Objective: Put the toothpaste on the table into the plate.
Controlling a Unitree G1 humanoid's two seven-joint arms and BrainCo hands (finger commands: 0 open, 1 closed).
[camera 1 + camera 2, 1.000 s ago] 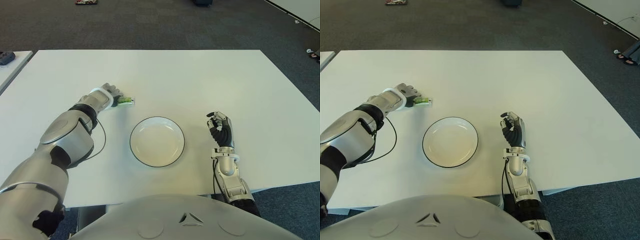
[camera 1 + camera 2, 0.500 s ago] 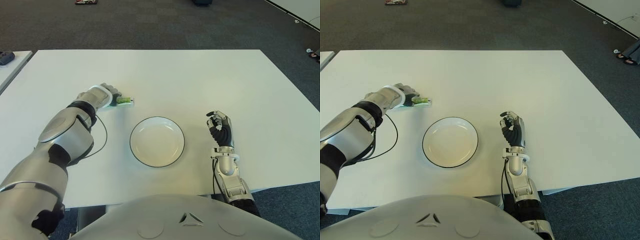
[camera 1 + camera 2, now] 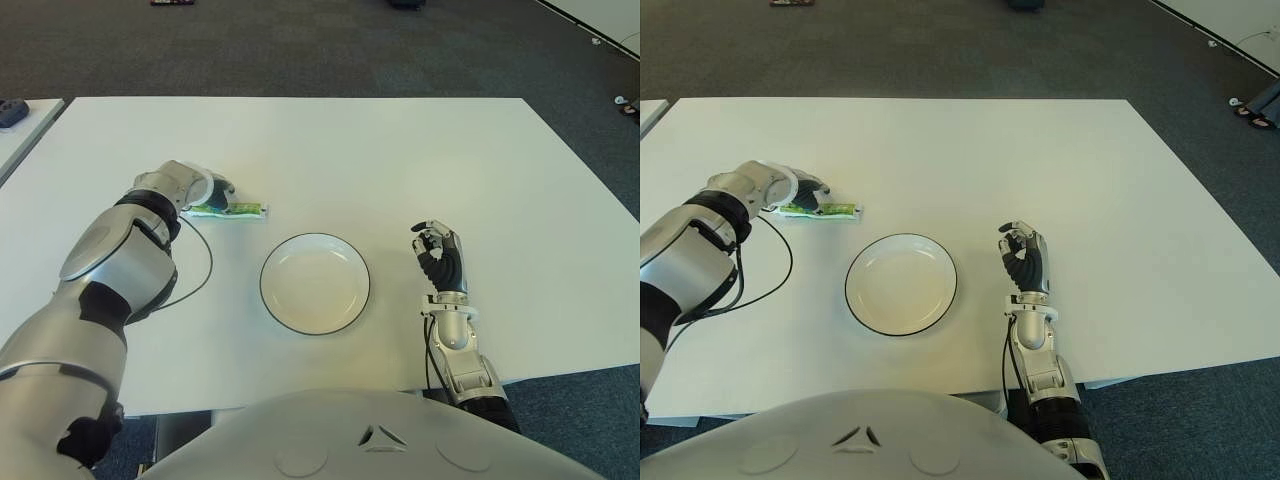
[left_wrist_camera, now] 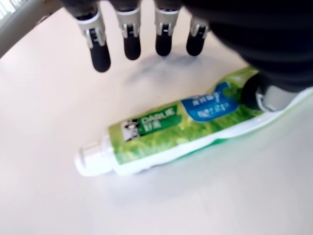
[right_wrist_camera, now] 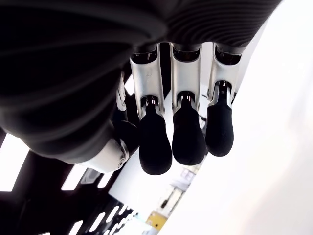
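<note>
A green toothpaste tube [image 3: 232, 209] lies flat on the white table [image 3: 400, 160], left of and a little beyond the plate. Its white cap points left, away from the plate. The plate [image 3: 300, 290] is white with a dark rim and holds nothing. My left hand [image 3: 210, 190] is over the tube's middle, open. In the left wrist view its fingers [image 4: 100, 58] hang spread above the tube [image 4: 166, 132], and the thumb is over it. My right hand [image 3: 438, 255] stands upright to the right of the plate, fingers curled on nothing.
A black cable [image 3: 205, 270] loops from my left wrist over the table, left of the plate. A second white table [image 3: 25, 130] with a dark object on it stands at the far left. Dark carpet surrounds the table.
My left hand has drawn back to the left, so most of the tube now shows. The tube still lies on the table. The right hand has not moved.
</note>
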